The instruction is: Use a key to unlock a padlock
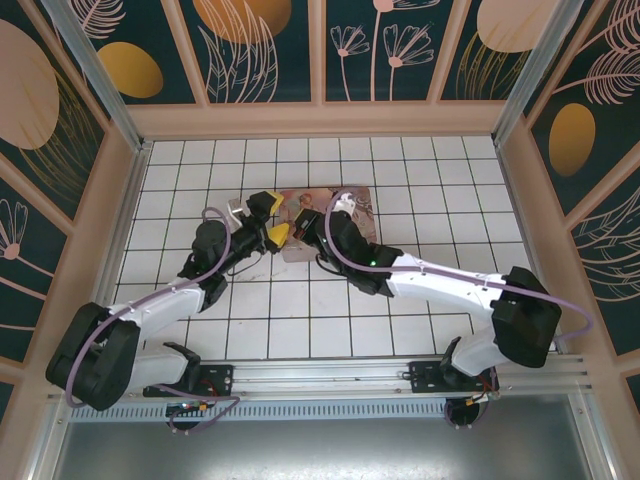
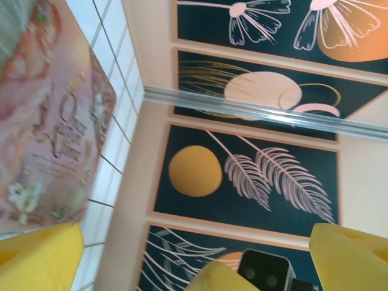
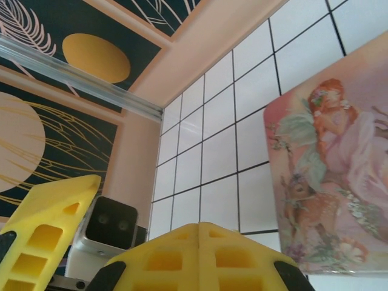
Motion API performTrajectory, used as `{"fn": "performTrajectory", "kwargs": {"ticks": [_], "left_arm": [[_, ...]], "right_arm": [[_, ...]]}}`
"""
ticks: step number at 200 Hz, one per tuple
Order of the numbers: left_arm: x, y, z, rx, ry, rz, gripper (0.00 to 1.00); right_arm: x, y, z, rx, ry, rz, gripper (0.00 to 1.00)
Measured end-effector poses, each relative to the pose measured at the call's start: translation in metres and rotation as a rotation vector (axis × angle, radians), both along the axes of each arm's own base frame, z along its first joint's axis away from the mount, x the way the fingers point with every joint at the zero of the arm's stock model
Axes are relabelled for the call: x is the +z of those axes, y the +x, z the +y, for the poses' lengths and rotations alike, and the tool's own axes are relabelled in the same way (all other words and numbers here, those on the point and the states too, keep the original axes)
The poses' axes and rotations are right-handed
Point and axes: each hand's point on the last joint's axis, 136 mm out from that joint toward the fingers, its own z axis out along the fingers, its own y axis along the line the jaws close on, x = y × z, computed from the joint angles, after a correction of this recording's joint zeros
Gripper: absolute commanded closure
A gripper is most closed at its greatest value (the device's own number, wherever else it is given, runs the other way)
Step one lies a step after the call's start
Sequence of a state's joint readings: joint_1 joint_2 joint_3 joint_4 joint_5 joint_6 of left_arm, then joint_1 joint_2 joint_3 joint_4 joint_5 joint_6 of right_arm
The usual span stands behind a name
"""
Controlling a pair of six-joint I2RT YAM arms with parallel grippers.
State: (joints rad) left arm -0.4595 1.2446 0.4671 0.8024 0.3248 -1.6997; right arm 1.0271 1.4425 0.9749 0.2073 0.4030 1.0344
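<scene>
The right gripper [image 3: 199, 248] has its yellow fingers pressed together tip to tip, and nothing can be seen between them. The left gripper [image 2: 194, 242] stands wide, with one yellow finger at each lower corner of its wrist view. The two face each other closely above the white tiled floor [image 1: 400, 290]. In the left wrist view the right gripper's closed yellow tip pokes up between the left's spread fingers, with the right wrist's camera housing [image 2: 264, 271] just behind it. In the right wrist view one left finger [image 3: 45, 233] and the left wrist's camera housing [image 3: 110, 227] sit just beside the closed tips. From above, both grippers meet at the left edge of the pink mat, which lies flat on the tiles near the middle of the floor with the right arm's wrist reaching over it. Where the padlock and the key lie relative to either gripper I cannot tell, since the arms cover the spot where the grippers meet, and so neither's look can be told. The mat bears a printed red-haired fairy with a fawn and curling script. Around stand walls of dark panels [image 2: 254, 176] with pale leaves and orange discs, framed in pale wood, and a silvery corner post [image 3: 79, 76].
</scene>
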Motion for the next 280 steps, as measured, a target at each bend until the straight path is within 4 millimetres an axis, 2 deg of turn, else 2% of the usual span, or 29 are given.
{"fn": "performTrajectory", "kwargs": {"ticks": [43, 69, 91, 127, 147, 167, 189, 227, 252, 280], "left_arm": [[-0.003, 0.025, 0.046, 0.134, 0.217, -0.05, 0.01], [-0.011, 0.036, 0.06, 0.157, 0.396, -0.065, 0.01], [-0.03, 0.04, 0.065, 0.145, 0.525, -0.052, 0.01], [-0.071, 0.04, 0.086, 0.15, 0.688, 0.033, 0.01], [-0.078, 0.042, 0.105, 0.183, 0.751, 0.06, 0.01], [-0.081, 0.044, 0.121, 0.215, 0.794, 0.078, 0.01], [-0.077, 0.044, 0.131, 0.237, 0.817, 0.078, 0.01], [-0.064, 0.041, 0.132, 0.245, 0.811, 0.046, 0.01], [-0.06, 0.04, 0.13, 0.239, 0.801, 0.034, 0.02], [-0.055, 0.038, 0.127, 0.229, 0.784, 0.019, 0.01]], "right_arm": [[-0.015, -0.004, -0.022, -0.022, -0.057, 0.026, 0.62], [-0.029, -0.007, -0.017, 0.024, -0.088, 0.058, 0.56], [-0.06, -0.011, 0.002, 0.097, -0.129, 0.113, 0.55], [-0.135, -0.015, 0.05, 0.231, -0.23, 0.242, 0.55], [-0.157, -0.012, 0.08, 0.29, -0.244, 0.279, 0.55], [-0.164, -0.004, 0.104, 0.321, -0.236, 0.286, 0.55], [-0.167, 0.004, 0.112, 0.32, -0.227, 0.288, 0.55], [-0.175, 0.024, 0.093, 0.248, -0.253, 0.311, 0.54], [-0.182, 0.03, 0.08, 0.2, -0.295, 0.331, 0.54], [-0.176, 0.035, 0.076, 0.164, -0.332, 0.333, 0.54]]}}
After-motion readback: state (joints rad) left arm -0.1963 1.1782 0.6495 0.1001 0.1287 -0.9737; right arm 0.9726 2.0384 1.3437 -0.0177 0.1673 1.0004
